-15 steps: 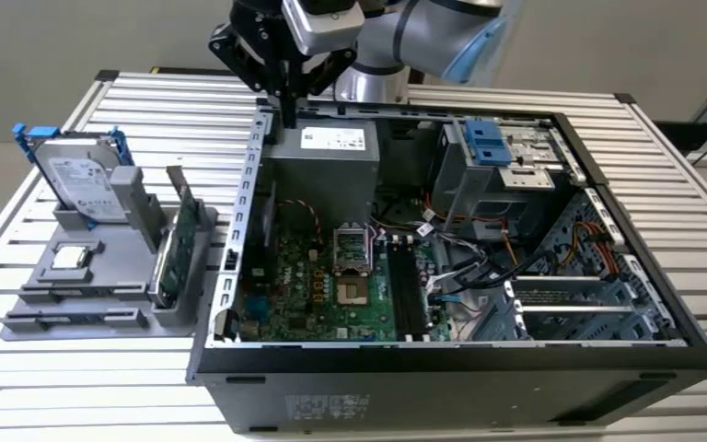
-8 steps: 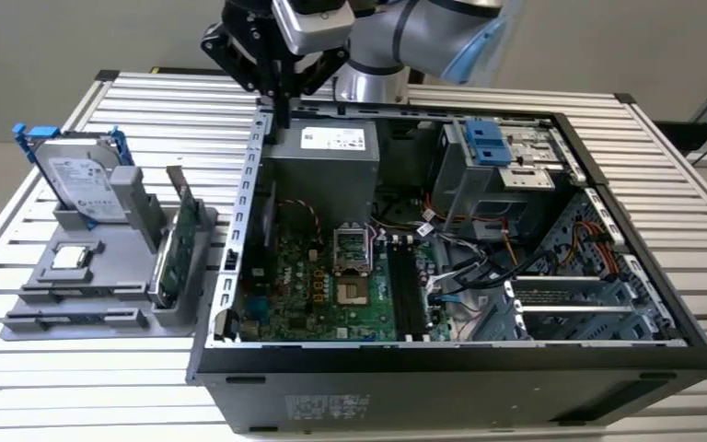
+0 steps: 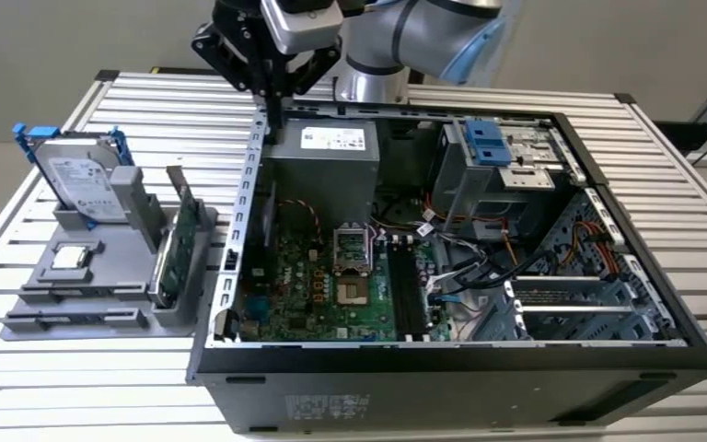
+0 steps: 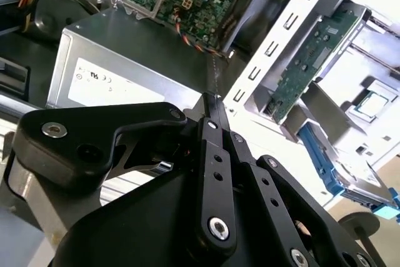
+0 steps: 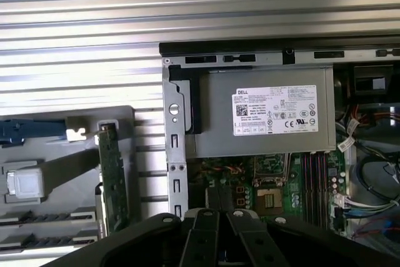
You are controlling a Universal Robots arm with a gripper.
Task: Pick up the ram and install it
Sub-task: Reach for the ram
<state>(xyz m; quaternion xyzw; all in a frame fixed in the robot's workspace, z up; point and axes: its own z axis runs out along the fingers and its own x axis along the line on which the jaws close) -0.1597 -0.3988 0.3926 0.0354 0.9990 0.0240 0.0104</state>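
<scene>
My gripper hangs above the back corner of the open computer case, on the exterior view's left. Its dark fingers meet at the tips, so it is shut with nothing visible between them. Below it lie the grey power supply and the case's metal edge. I cannot tell whether any ram sits in the memory slots, beside the processor socket on the motherboard. The gripper is well apart from them.
A grey holder stands outside the case on the exterior view's left. It carries a silver hard drive in a blue frame, a green expansion card on edge, and a small square chip. Cables and drive bays crowd the case's right half.
</scene>
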